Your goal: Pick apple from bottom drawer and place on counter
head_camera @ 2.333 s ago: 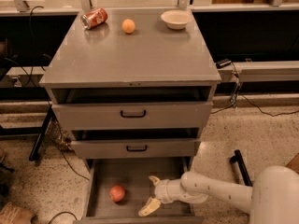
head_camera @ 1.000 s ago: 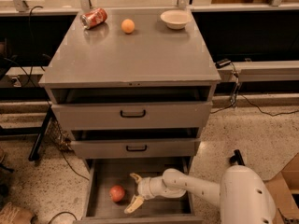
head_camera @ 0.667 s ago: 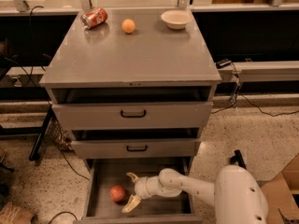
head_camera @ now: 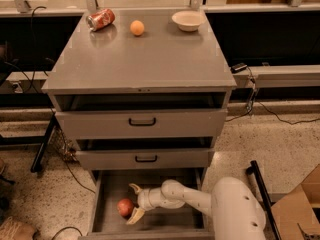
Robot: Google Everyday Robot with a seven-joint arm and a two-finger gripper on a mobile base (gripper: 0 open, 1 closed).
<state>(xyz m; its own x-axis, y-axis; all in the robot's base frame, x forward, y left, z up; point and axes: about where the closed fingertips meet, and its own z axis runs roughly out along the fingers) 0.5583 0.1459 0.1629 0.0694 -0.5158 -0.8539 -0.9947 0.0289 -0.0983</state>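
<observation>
The apple (head_camera: 125, 207) is red and round and lies at the left inside the open bottom drawer (head_camera: 107, 188). My gripper (head_camera: 134, 202) is low in the drawer, open, just right of the apple, one fingertip behind it and the other in front. The fingers bracket the apple's right side; I cannot tell whether they touch it. The white arm reaches in from the lower right. The counter (head_camera: 140, 54) is the grey cabinet top above.
On the counter stand a tipped red soda can (head_camera: 100, 19), an orange fruit (head_camera: 137, 27) and a white bowl (head_camera: 187, 20). The two upper drawers (head_camera: 142, 122) are slightly pulled out. A cardboard box (head_camera: 300, 209) sits at the lower right.
My gripper has moved left across the bottom drawer, from its right part to the apple. Its open fingers now flank the apple. The apple has not moved.
</observation>
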